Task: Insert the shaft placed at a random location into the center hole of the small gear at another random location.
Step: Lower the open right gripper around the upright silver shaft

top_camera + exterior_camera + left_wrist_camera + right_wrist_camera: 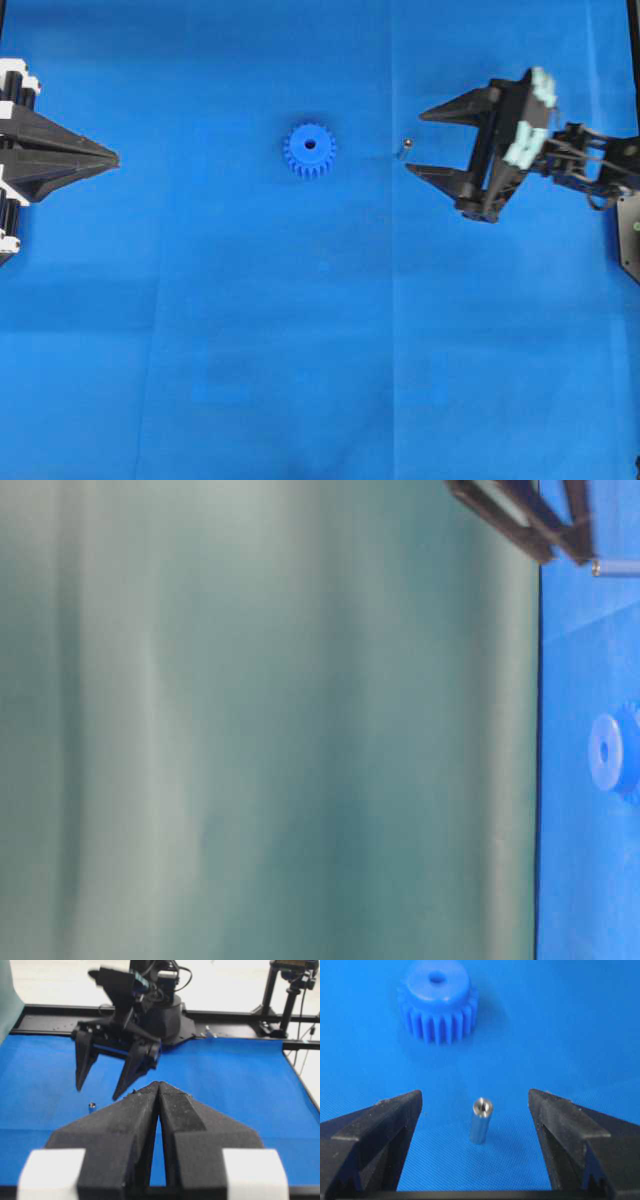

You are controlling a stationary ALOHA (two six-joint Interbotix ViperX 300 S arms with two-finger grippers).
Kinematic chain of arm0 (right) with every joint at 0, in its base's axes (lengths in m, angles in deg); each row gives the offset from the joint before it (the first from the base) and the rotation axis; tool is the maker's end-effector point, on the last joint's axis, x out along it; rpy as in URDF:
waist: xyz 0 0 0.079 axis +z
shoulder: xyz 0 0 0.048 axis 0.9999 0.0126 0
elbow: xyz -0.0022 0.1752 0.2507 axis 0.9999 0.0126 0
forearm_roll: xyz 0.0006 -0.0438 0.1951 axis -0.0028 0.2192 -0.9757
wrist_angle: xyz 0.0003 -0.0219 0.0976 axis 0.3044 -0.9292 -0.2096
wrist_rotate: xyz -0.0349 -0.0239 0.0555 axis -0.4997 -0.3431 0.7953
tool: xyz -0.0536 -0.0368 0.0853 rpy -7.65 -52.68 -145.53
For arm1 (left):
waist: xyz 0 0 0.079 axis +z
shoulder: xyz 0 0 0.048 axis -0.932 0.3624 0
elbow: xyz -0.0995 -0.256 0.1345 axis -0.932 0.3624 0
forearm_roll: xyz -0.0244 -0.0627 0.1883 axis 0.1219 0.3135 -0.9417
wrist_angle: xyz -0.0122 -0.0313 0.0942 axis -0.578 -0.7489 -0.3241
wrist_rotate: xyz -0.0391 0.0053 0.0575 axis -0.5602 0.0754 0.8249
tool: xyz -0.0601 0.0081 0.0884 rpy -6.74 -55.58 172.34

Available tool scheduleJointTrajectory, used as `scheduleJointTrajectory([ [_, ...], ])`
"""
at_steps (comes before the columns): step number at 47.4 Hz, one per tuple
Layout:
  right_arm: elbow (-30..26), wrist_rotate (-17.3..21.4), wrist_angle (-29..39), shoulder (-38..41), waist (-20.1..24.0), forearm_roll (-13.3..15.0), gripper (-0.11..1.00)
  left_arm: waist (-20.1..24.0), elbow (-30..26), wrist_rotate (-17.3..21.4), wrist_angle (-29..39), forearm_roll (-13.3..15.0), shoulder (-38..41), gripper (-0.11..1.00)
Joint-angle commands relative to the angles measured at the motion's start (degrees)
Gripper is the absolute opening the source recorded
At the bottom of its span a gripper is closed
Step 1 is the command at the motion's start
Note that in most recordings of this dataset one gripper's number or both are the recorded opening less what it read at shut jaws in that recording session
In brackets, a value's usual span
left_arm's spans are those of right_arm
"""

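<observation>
Right gripper (pixel 475 1102) spread wide, gripping nothing, fingertips flanking the shaft (pixel 480 1121) standing upright on the blue cloth (pixel 320 350). Small gear (pixel 309 150) flat just beyond, center hole (pixel 310 145) facing up. Left gripper (pixel 159 1085) pressed together, well apart, empty.

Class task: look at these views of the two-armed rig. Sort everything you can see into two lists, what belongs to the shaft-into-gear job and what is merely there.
Belongs to the job:
- shaft, standing between the open right pincer tips
- small gear, lying flat
- center hole, unfilled

Merely there:
- left pincer, shut, far from both parts
- blue cloth
- green backdrop
</observation>
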Motion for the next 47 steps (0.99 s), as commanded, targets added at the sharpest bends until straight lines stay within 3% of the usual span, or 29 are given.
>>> scheduleJointTrajectory([
  [1,-1.58,0.0,-1.76,2.46,-0.09,-0.35,0.74,0.26,-0.53,0.0,-0.18,0.0,0.26,0.0],
  [17,-3.16,0.0,-2.81,6.86,0.0,-0.97,0.72,0.26,-0.35,-0.09,0.18,0.0,0.18,0.0],
  [23,-3.08,0.0,-4.04,6.86,0.0,-0.88,0.66,0.35,-0.35,-0.09,0.53,0.0,0.18,0.0],
  [28,-3.16,0.0,-4.31,6.77,0.09,-0.88,0.55,0.35,-0.44,-0.09,0.7,-0.09,0.18,0.0],
  [41,-2.99,0.18,-4.31,6.86,0.09,-0.97,0.07,0.26,-0.44,-0.09,0.97,0.0,0.18,0.0],
  [47,-3.08,0.18,-4.31,6.86,0.09,-0.97,0.04,0.35,-0.44,-0.18,1.14,0.0,0.18,0.0],
])
